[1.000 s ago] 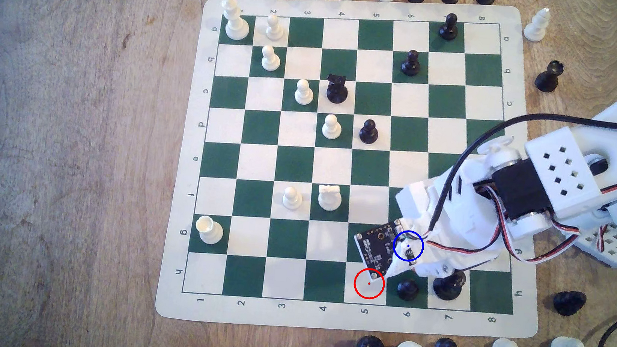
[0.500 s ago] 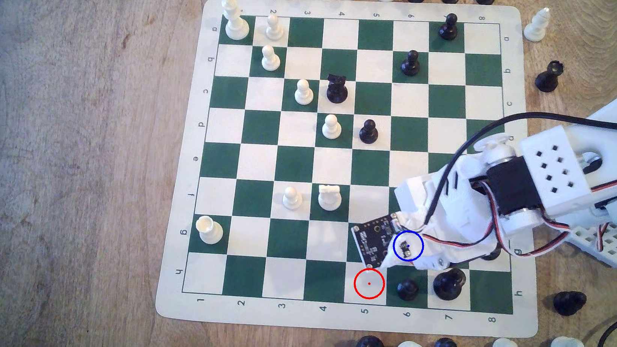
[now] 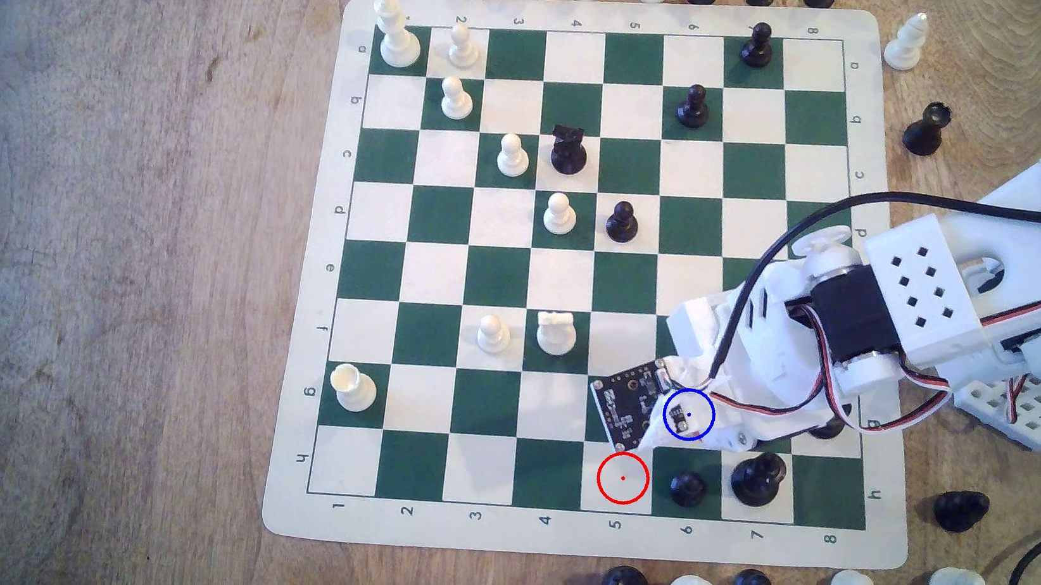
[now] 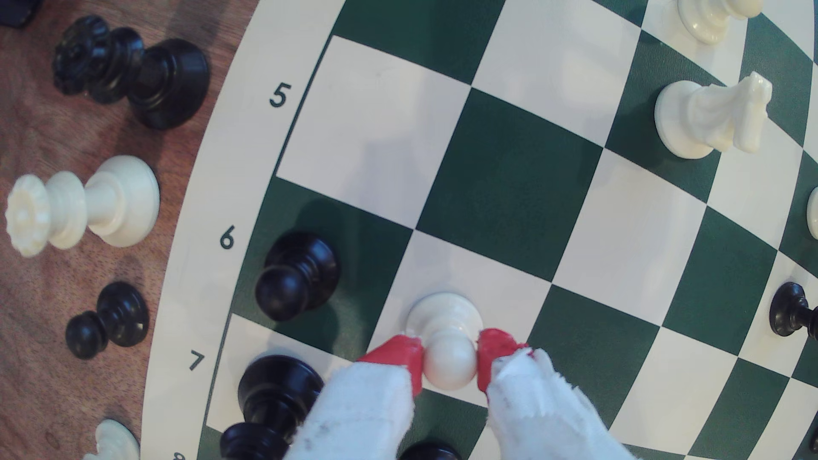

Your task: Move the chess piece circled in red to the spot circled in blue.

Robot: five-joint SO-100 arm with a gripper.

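My gripper has red-tipped fingers, and they are shut on the ball head of the cream-white pawn. The pawn stands upright with its flared base over a cream square of the green-and-white board. Whether the base touches the square I cannot tell. In the exterior view the arm's wrist and its black circuit board cover the pawn and most of the square under the blue ring. The red-ringed square in the row nearest the board's lower edge is bare.
A black pawn and a larger black piece stand close beside the held pawn. A white knight stands further in. Captured pieces line the wooden table below the board and on the exterior view's right.
The wrist has moved slightly up in the exterior view. The red-ringed square, partly covered before, now lies open.
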